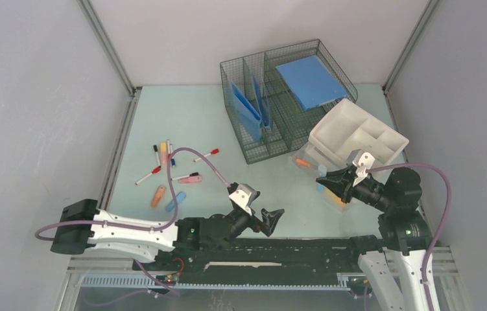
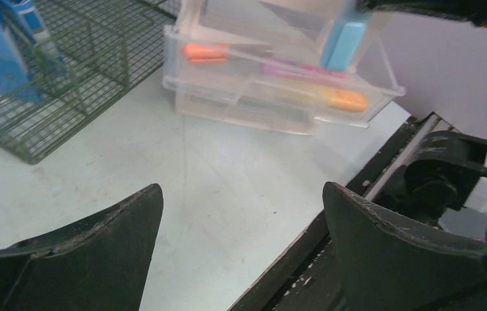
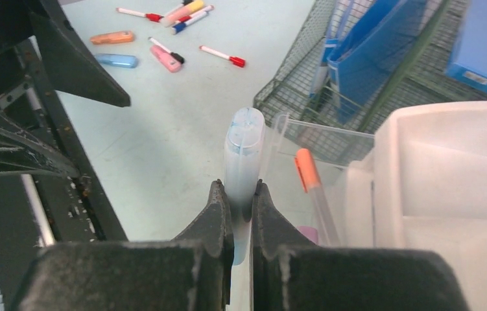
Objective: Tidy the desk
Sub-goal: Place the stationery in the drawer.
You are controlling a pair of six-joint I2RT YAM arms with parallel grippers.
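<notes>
- Top external view: desk (image 1: 189, 123) is the pale mint tabletop filling the cell floor between the grey walls. Black rail (image 1: 279, 249) runs along its near edge by the arm bases.
- Left gripper (image 1: 274, 220) hovers well above the near middle of the desk with its fingers spread wide. Left wrist view confirms it: left gripper (image 2: 242, 194) has only bare desk (image 2: 227, 168) between the tips, nothing held.
- Right gripper (image 3: 239, 188) is clenched on a pale blue marker (image 3: 244, 139), pinching its middle, barrel end pointing away from the wrist.
- That marker sits right at the edge of the clear drawer unit (image 3: 305, 133). Can't tell whether they touch.
- An orange marker (image 3: 307, 170) lies inside the drawer unit.
- White tray (image 1: 331, 139) is stacked on top of the drawer unit, at the desk's right side.
- Wire basket (image 1: 253, 139) stands at rear centre, just beside the tray. Blue folders (image 1: 247, 107) are upright in its left slots and a blue pad (image 1: 310, 79) lies flat across the top right.
- Loose pens (image 1: 169, 162) are scattered on the left half of the desk, well apart from both grippers.
</notes>
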